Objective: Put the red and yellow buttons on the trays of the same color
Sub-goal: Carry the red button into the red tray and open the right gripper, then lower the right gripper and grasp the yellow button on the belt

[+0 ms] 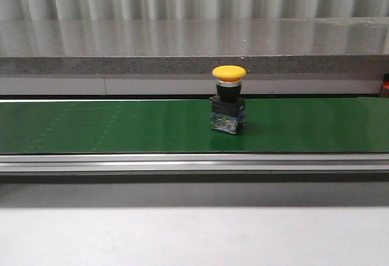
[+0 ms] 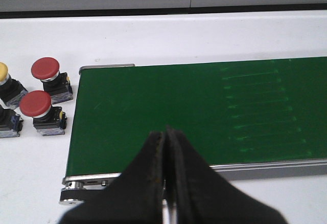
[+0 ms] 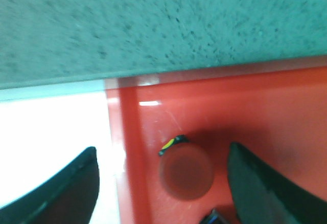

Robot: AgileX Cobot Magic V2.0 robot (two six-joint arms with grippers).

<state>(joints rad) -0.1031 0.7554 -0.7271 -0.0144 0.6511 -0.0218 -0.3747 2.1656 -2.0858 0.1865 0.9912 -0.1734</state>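
A yellow button (image 1: pixel 228 73) on a black base stands upright on the green conveyor belt (image 1: pixel 121 126) in the front view. In the left wrist view, two red buttons (image 2: pixel 45 69) (image 2: pixel 35 104) and part of a yellow button (image 2: pixel 2 72) sit on the white table beside the belt's end. My left gripper (image 2: pixel 166 134) is shut with nothing in it, over the belt's near edge. My right gripper (image 3: pixel 163 178) is open above the red tray (image 3: pixel 245 111), straddling a red button (image 3: pixel 185 174) that stands in it. No yellow tray shows.
A grey stone ledge (image 1: pixel 182 41) runs behind the belt, and an aluminium rail (image 1: pixel 182 161) runs along its front. The belt's roller end (image 2: pixel 71 193) lies near my left gripper. The edge of another dark base (image 3: pixel 217 218) peeks in beside the red button in the tray.
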